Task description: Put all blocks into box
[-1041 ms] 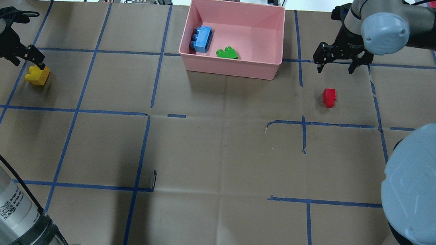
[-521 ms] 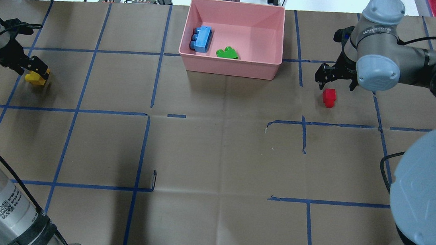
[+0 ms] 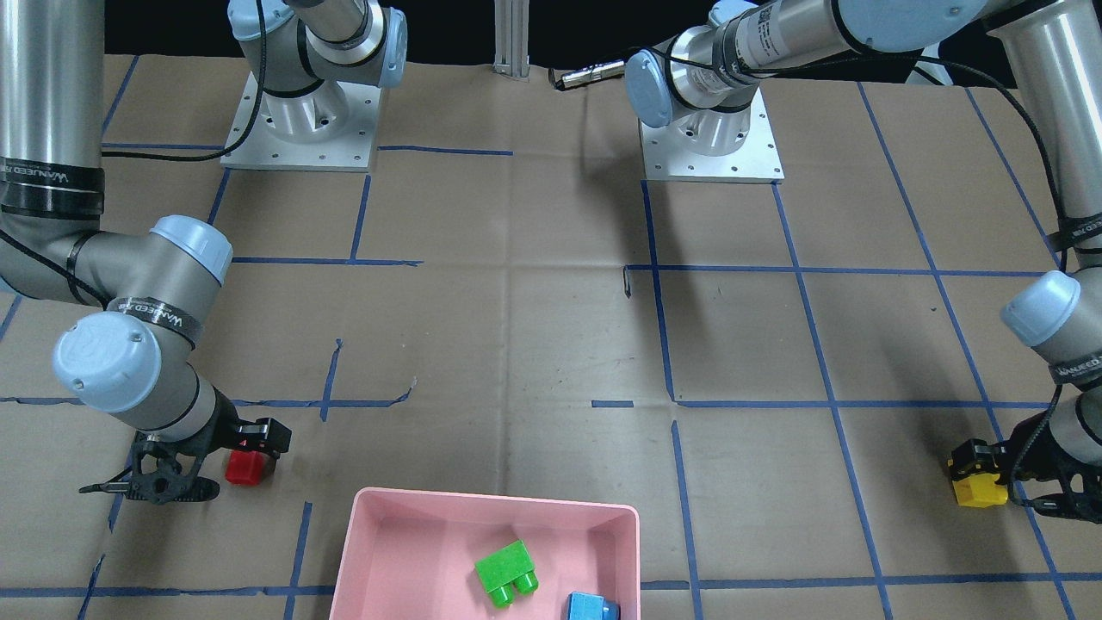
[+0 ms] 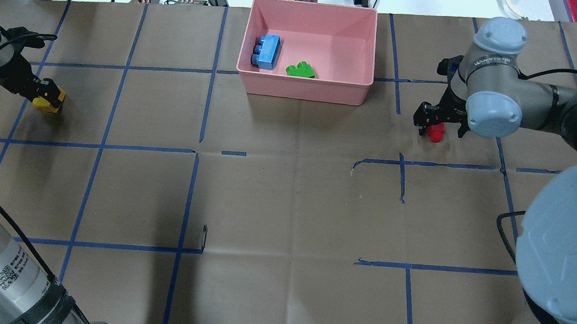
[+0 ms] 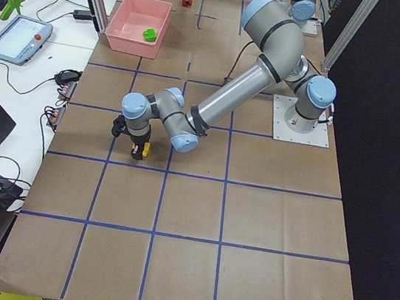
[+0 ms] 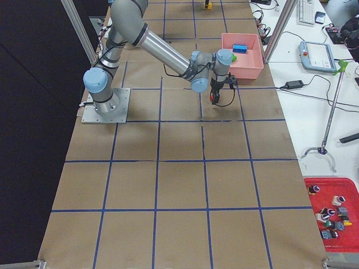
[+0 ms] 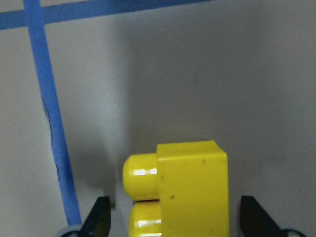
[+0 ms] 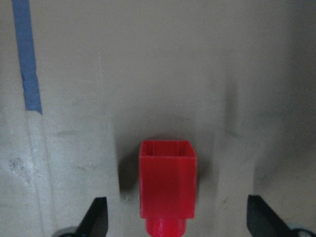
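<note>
Left gripper (image 4: 46, 92) low over the yellow block (image 7: 190, 190), well left of the pink box (image 4: 306, 88), fingers apart with gaps either side, right gripper (image 4: 439, 126) likewise spread astride the red block (image 8: 168, 185), blue block (image 4: 268, 51) and green block (image 4: 300, 70) inside the box

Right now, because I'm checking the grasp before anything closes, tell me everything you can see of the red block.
The red block is a small, glossy plastic brick: a square body with one round stud. It seems to lie on its side on the brown paper table, stud pointing along the table. It sits between the fingers of the open right tool, with a gap on each side and nothing gripping it. It is outside the pink box, on the robot's right of it.
</note>
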Controlling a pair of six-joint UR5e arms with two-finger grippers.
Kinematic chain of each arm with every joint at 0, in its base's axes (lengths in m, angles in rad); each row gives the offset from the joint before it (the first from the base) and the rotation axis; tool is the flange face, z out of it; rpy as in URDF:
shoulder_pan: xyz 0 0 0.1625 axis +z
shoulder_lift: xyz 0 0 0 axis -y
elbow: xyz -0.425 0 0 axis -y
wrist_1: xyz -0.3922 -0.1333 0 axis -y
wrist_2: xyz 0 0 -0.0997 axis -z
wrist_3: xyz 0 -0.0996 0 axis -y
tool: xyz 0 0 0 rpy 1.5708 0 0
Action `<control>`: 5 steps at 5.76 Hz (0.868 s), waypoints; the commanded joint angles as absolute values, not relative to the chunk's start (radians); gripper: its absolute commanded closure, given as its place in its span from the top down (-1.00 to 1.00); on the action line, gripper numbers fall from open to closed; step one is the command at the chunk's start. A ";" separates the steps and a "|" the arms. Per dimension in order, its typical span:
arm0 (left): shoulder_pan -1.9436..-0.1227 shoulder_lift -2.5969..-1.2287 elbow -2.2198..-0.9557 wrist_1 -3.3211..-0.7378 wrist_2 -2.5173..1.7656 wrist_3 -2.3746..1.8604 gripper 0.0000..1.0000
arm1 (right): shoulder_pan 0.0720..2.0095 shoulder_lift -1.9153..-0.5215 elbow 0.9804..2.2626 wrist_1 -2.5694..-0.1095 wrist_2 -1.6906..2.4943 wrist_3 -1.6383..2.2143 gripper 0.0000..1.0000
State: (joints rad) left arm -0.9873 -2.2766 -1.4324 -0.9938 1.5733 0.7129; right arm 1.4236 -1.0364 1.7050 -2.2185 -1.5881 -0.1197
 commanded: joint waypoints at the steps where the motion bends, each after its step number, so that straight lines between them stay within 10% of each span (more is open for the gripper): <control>1: -0.988 -2.273 -1.404 -0.993 1.574 0.712 -0.39 | 1.424 -1.026 1.689 -2.252 -1.580 -0.097 0.85; 5: -1.156 -2.135 -1.165 -1.240 1.574 0.645 -0.45 | 1.430 -1.023 1.709 -2.301 -1.583 -0.067 0.69</control>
